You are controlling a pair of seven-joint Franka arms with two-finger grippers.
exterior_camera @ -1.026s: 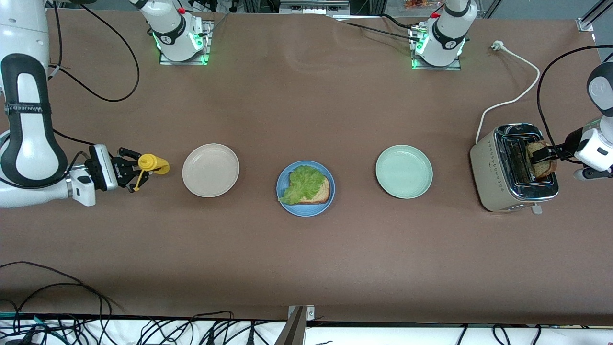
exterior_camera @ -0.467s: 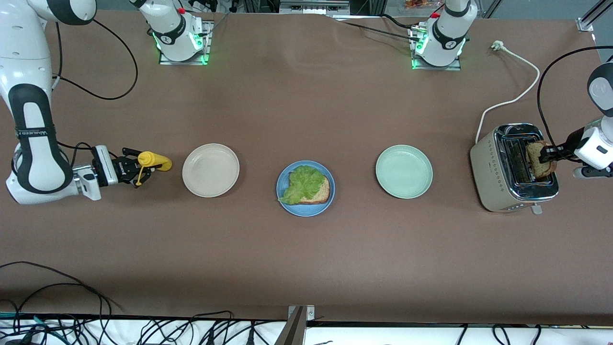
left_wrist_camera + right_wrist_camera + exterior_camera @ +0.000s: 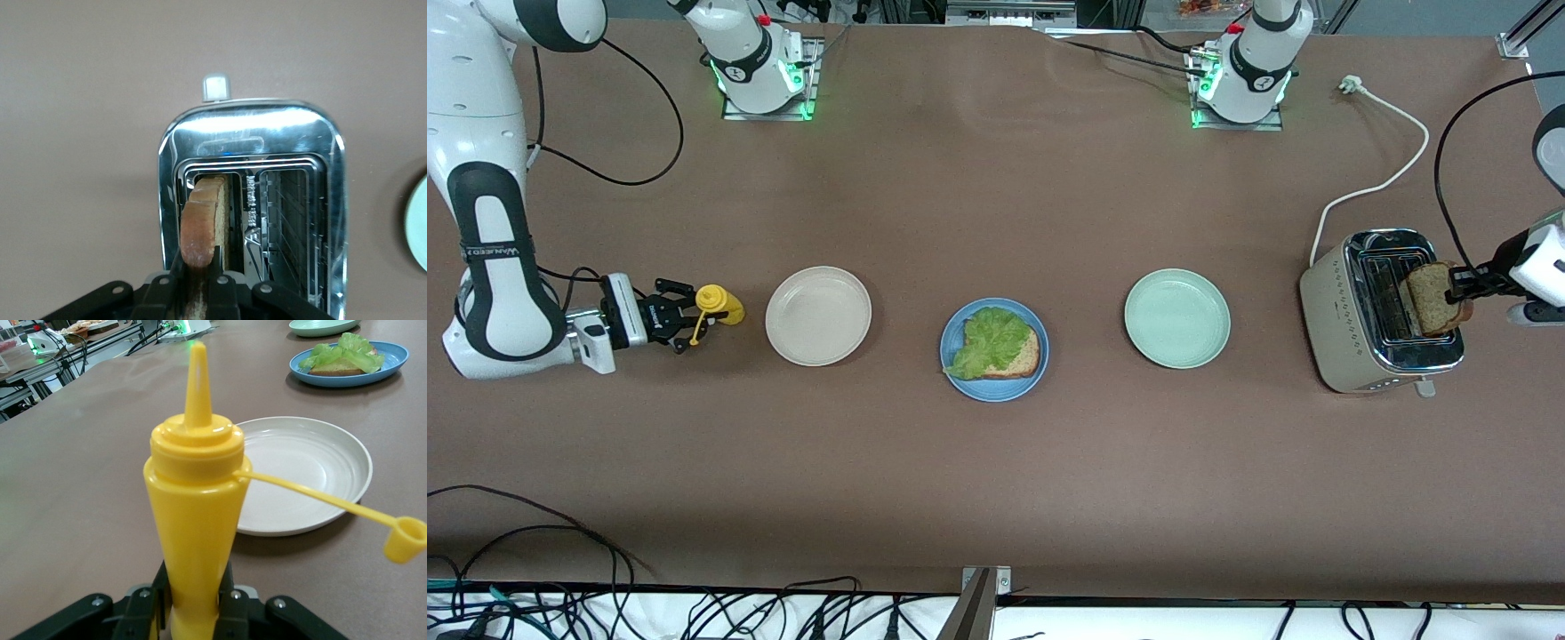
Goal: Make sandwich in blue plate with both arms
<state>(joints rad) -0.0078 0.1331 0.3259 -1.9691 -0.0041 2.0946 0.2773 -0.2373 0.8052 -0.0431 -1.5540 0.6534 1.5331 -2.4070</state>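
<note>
The blue plate sits mid-table with one brown bread slice on it and a ruffled green lettuce leaf on top. It also shows in the right wrist view. My left gripper is shut on a second bread slice, held on edge still partly in a slot of the toaster. In the left wrist view the slice stands between the fingers. My right gripper is shut on a yellow squeeze bottle, beside the beige-white plate.
A beige-white plate lies toward the right arm's end and a pale green plate toward the left arm's end. The bottle's cap hangs on a strap. The toaster's white cord runs toward the bases.
The left gripper has lifted the bread slice higher out of the toaster slot. The right gripper has tilted the yellow bottle more upright, and the right arm has moved lower.
</note>
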